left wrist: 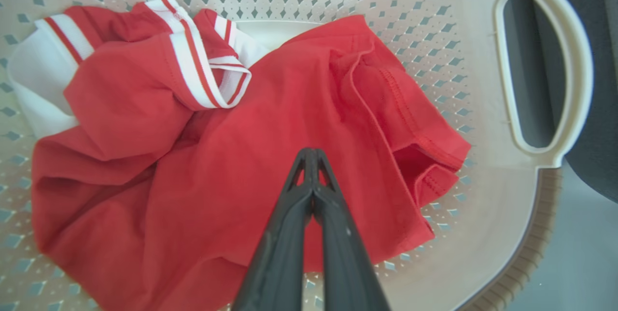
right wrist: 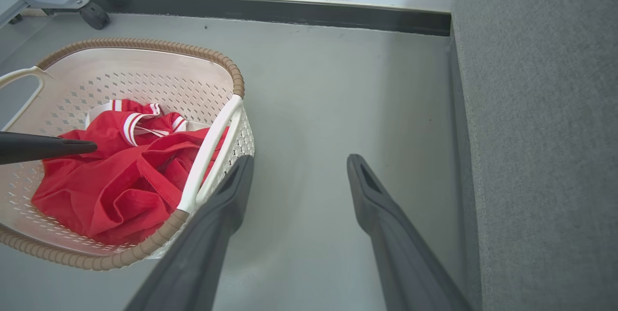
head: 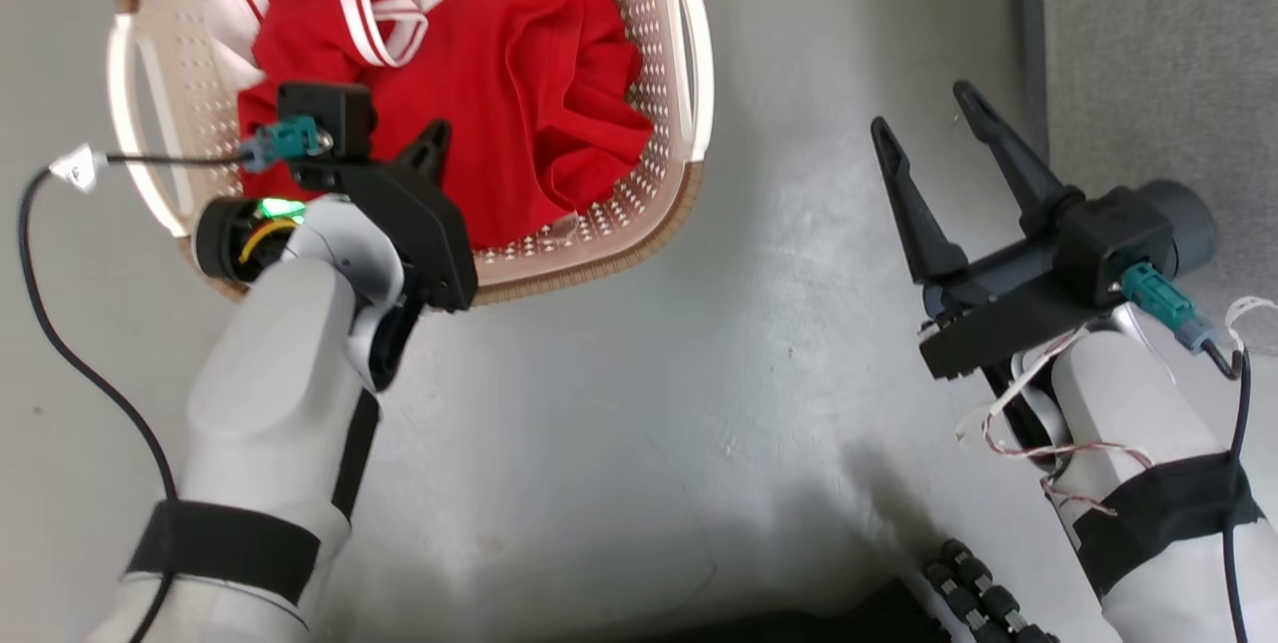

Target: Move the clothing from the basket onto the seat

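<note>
Left gripper [left wrist: 311,154] is clenched tight, tips in the air above the red clothing [left wrist: 193,180], which lies bunched in the basket [head: 689,54]. No fold shows between the fingers, so no fabric is caught. Right gripper [head: 921,109] is spread wide and empty over the bare floor [head: 699,373], between the basket and the seat [head: 1158,44]. Risks: if a pinch has only a thin layer or nothing, a lift probably comes up empty or the cloth slips out partway. The striped piece overlaps the plain one, so one may drag the other over the side and onto the floor. Trailing hem could snag on the white handle [left wrist: 545,69] or the brown rim [right wrist: 145,45], and the light basket may tip or slide. Room: the way to the seat crosses that handle side, then open floor. The right gripper hangs just beside the basket wall in its own wrist view, right in that path. The seat edge [right wrist: 458,156] runs along the right, with a broad flat top to land on.
</note>
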You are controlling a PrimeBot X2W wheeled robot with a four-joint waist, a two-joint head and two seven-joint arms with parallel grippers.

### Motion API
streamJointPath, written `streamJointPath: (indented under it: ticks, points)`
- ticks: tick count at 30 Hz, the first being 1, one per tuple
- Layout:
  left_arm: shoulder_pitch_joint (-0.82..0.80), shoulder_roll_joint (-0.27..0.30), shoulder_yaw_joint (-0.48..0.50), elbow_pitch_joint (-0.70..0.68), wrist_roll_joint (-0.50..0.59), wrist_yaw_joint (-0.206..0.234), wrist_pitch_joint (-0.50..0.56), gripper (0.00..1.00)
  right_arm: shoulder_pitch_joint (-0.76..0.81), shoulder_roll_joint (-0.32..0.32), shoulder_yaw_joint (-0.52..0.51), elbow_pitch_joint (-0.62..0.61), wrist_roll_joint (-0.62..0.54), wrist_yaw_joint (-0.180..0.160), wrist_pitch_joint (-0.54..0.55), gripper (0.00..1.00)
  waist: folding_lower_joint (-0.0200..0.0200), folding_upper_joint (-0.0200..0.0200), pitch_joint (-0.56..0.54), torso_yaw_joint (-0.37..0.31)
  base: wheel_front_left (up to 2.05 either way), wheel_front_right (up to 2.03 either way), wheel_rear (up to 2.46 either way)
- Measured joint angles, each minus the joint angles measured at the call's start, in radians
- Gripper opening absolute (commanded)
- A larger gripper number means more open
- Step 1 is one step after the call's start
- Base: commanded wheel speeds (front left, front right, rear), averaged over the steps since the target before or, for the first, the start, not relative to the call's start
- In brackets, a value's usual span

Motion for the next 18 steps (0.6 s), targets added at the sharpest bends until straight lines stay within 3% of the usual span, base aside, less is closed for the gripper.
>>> streamJointPath:
  ticks: [18]
  points:
    - [0.141, -0.028, 0.002, -0.046, -0.08, 0.0, -0.251, 0.0, 0.081, 0.003, -0.037, 0.066, 0.01, 0.0, 0.0, 1.0, -0.0001, 0.0, -0.223, 0.035, 0.0, 0.0, 0.0]
